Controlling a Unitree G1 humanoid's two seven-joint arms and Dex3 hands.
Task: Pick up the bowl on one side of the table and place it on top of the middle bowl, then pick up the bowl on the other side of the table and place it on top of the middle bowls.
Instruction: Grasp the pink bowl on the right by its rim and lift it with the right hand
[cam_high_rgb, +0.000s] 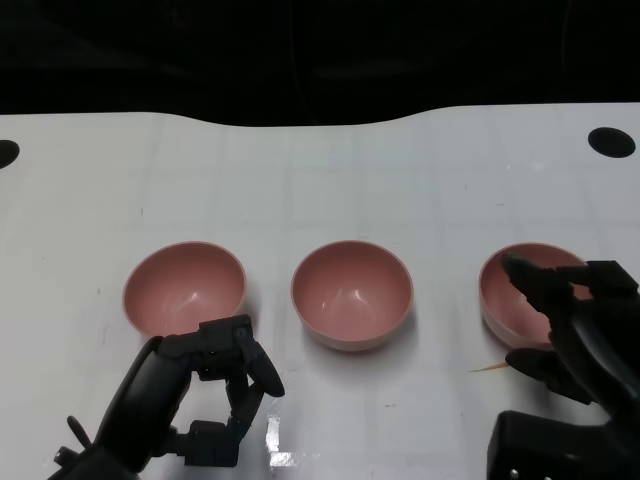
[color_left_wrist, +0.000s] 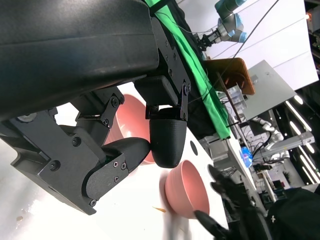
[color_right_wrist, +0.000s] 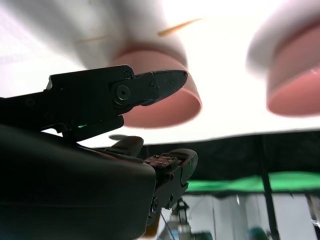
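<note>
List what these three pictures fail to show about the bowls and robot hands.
- Right bowl: head view, near rim covered by the right robot hand; contact cannot be told.
- Right wrist view: both bowls blurred, so fingertip clearance is unclear.
- Middle bowl: left wrist view, partly hidden behind the left robot hand.
- Small tan sliver beside the right bowl: too small to identify.

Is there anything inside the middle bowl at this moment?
Nothing: the middle bowl shows only its bare pink inside, with no bowl stacked in it. What lies under it on the table is covered.
</note>
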